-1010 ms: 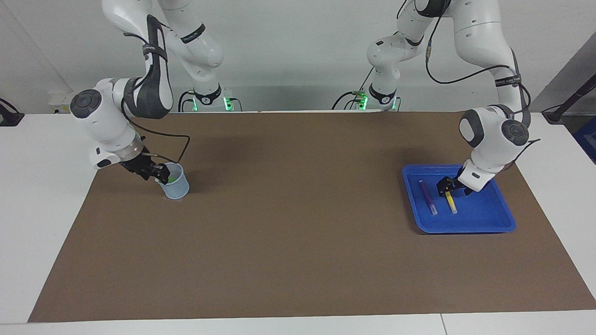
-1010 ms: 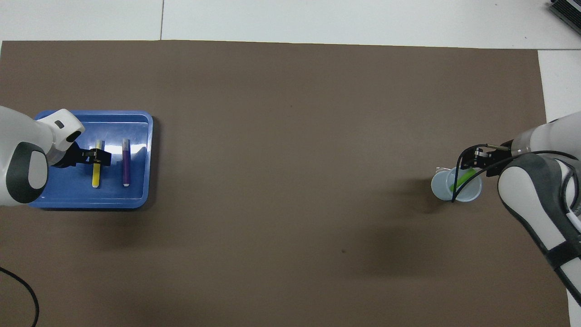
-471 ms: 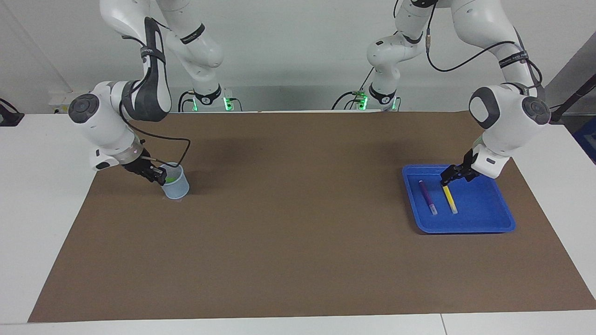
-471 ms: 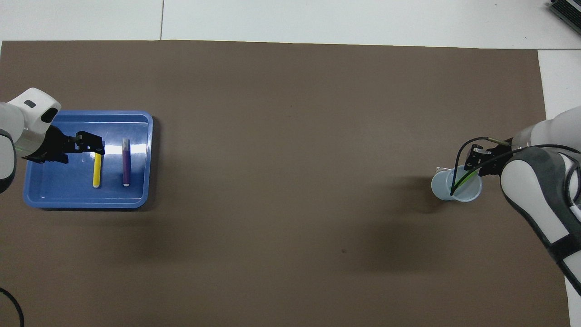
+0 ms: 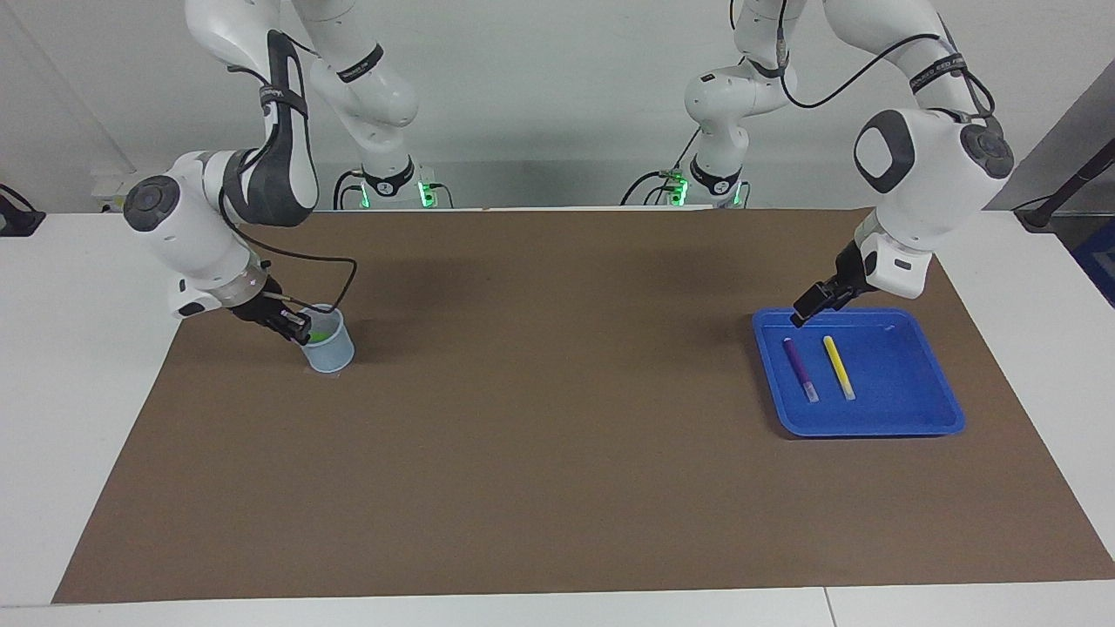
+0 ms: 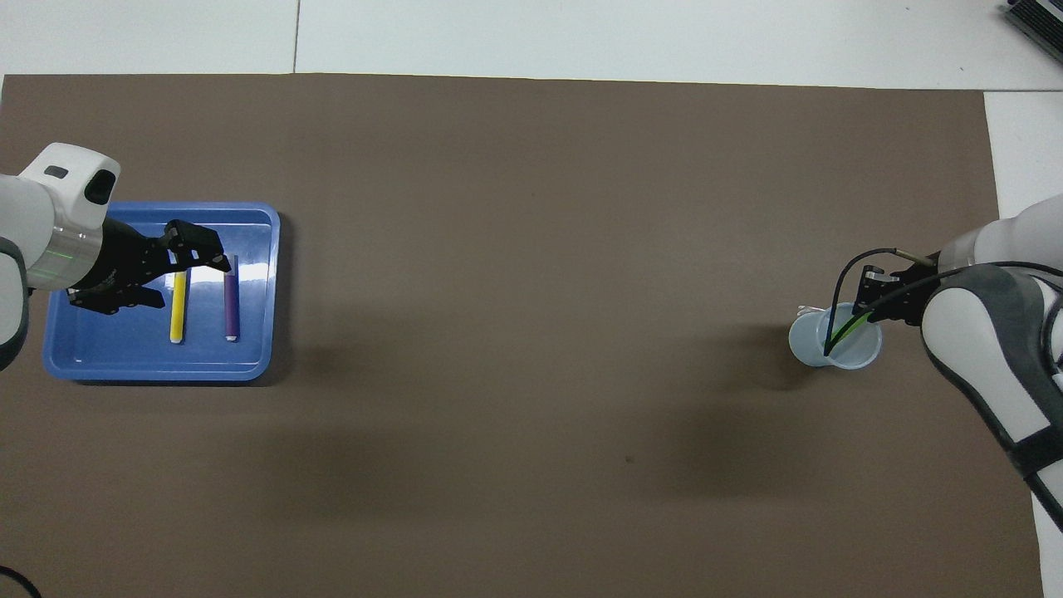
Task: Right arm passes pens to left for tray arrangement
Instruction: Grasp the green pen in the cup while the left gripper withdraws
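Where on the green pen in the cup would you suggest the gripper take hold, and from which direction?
Grip the green pen at its upper end, coming from above: it leans inside the cup, so only that end clears the rim. The right gripper is already there.

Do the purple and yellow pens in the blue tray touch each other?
Apart. Both views show bare tray floor between the purple pen and the yellow pen.
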Robot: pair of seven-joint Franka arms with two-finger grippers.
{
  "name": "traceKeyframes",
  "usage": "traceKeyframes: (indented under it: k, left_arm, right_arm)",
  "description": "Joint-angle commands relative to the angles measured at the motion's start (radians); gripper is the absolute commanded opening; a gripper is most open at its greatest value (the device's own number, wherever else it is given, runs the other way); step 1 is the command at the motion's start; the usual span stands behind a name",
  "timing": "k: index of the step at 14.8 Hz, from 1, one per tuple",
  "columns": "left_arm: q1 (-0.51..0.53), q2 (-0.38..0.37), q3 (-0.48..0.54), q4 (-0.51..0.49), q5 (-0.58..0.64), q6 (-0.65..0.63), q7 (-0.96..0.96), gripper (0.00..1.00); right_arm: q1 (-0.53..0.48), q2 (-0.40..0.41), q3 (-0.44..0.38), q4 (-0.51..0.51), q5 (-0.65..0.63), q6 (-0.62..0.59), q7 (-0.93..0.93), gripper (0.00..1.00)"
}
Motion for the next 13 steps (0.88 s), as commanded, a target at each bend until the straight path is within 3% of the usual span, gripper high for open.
traceKeyframes:
  k: [1, 3, 7, 10, 13]
  left_arm:
    - [-0.013, -0.11, -0.001, -0.012, -0.079, -0.08, -0.133, 1.0]
    - [-0.035, -0.152, 0.001, -0.012, -0.124, -0.118, -0.176, 1.0]
    - [-0.116, -0.21, -0.001, -0.012, -0.135, -0.132, -0.4, 1.0]
    - [-0.147, -0.226, -0.001, -0.008, -0.165, -0.134, -0.416, 1.0]
    - [-0.147, -0.23, 0.001, -0.006, -0.215, -0.132, -0.482, 1.0]
  right_arm:
    - [-0.008, 0.012, 0.011, 0.006, 0.021, -0.028, 0.001, 0.0]
    - [-0.01, 0.014, 0.011, 0.027, 0.019, -0.07, -0.046, 0.0]
    - [-0.01, 0.009, 0.01, 0.202, 0.016, -0.277, -0.192, 0.0]
    - [-0.002, -0.052, 0.017, 0.223, 0.015, -0.301, -0.292, 0.0]
    - [-0.002, -0.068, 0.057, 0.332, 0.025, -0.405, -0.333, 0.0]
